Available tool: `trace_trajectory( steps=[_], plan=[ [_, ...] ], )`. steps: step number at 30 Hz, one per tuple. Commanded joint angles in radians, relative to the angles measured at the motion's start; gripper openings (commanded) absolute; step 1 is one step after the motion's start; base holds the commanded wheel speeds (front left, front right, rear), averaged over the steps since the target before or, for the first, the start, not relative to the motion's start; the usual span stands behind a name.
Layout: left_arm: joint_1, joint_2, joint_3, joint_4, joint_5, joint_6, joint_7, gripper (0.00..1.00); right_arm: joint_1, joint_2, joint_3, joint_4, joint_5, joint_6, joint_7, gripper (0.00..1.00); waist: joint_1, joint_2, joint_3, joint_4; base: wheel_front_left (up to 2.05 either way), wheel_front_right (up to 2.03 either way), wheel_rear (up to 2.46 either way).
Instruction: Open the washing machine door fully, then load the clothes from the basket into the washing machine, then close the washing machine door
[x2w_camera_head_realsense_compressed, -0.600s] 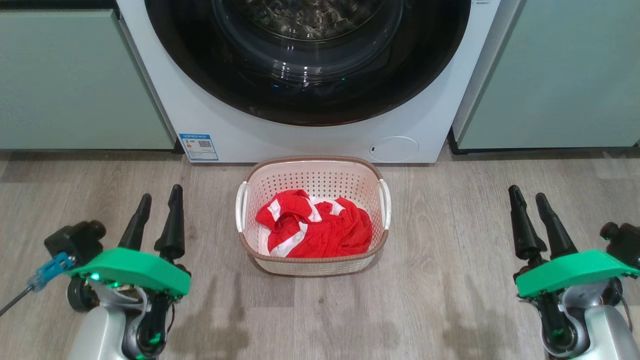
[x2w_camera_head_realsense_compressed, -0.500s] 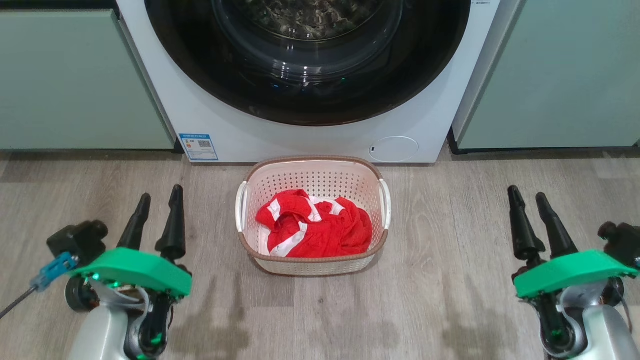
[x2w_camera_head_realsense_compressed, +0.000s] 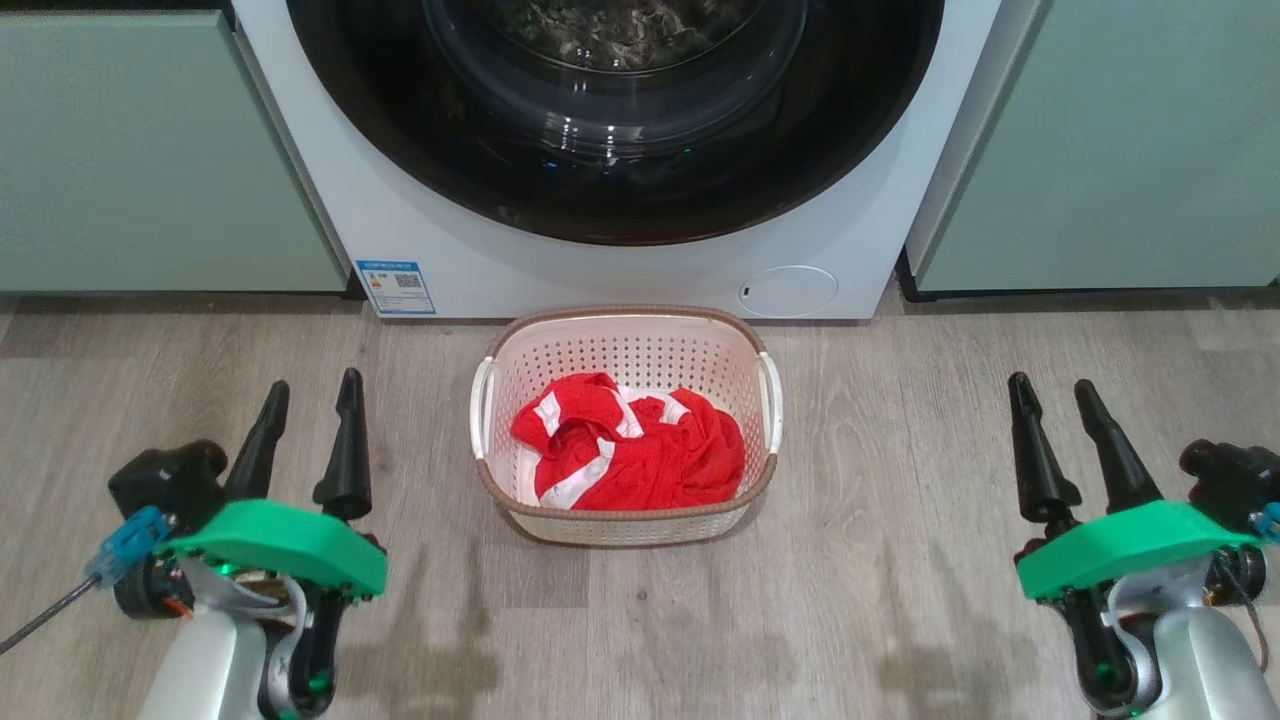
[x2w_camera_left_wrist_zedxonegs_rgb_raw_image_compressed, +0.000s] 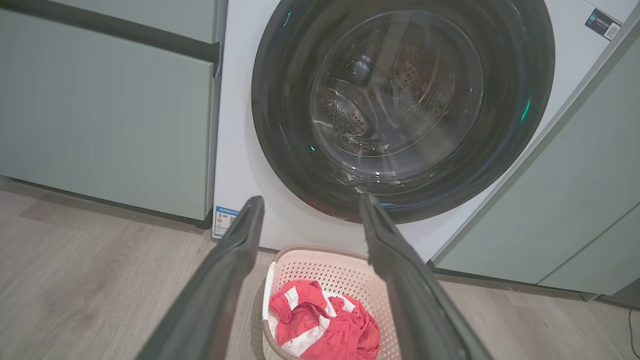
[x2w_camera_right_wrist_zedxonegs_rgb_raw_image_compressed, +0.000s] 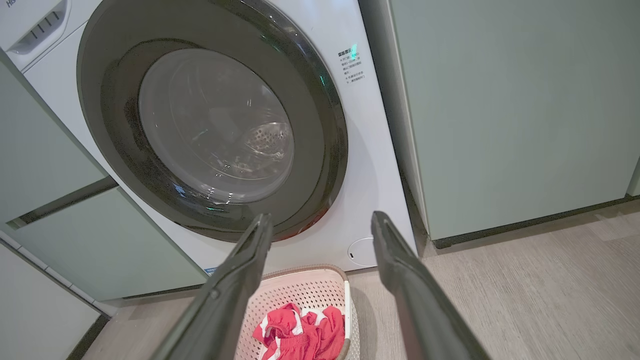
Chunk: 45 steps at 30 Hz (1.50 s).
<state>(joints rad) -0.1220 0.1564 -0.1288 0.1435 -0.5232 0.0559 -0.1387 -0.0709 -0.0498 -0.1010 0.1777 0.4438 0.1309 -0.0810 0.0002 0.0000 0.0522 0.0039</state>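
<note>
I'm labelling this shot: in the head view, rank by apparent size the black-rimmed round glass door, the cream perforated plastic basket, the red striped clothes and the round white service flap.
1. Black-rimmed round glass door, largest though cropped.
2. Cream perforated plastic basket.
3. Red striped clothes inside it.
4. Round white service flap, smallest.

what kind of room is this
Probably a home laundry corner: a front-loading washing machine built in between pale green cabinets, with a basket of red clothes on the wood-look floor before it.
</note>
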Motion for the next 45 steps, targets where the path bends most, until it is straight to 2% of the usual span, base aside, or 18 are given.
trace_trajectory(
  steps=[1, 19, 37, 45],
  plan=[
    [-0.046, 0.026, 0.021, -0.036, 0.033, 0.004, -0.018, 1.0, -0.047, -0.002, 0.012, -0.043, -0.035, 0.0, -0.017, 1.0, -0.0002, 0.0, 0.001, 0.001, 0.0, 0.0, 0.0],
    [-0.055, 0.015, 0.012, 0.047, 0.143, -0.032, -0.071, 1.0, -0.049, 0.0, 0.022, -0.051, -0.201, 0.0, -0.04, 1.0, -0.0002, 0.0, 0.003, 0.009, 0.0, 0.0, 0.0],
    [-0.073, 0.016, 0.025, 0.049, 0.301, -0.023, -0.121, 1.0, -0.053, -0.001, 0.026, -0.057, -0.348, 0.0, -0.075, 1.0, -0.0002, 0.0, 0.008, 0.011, 0.0, 0.0, 0.0],
    [-0.072, 0.005, 0.036, 0.074, 0.286, -0.027, -0.123, 1.0, -0.052, -0.001, 0.024, -0.051, -0.32, 0.0, -0.075, 1.0, -0.0002, 0.0, 0.005, 0.015, 0.0, 0.0, 0.0]
  ],
)
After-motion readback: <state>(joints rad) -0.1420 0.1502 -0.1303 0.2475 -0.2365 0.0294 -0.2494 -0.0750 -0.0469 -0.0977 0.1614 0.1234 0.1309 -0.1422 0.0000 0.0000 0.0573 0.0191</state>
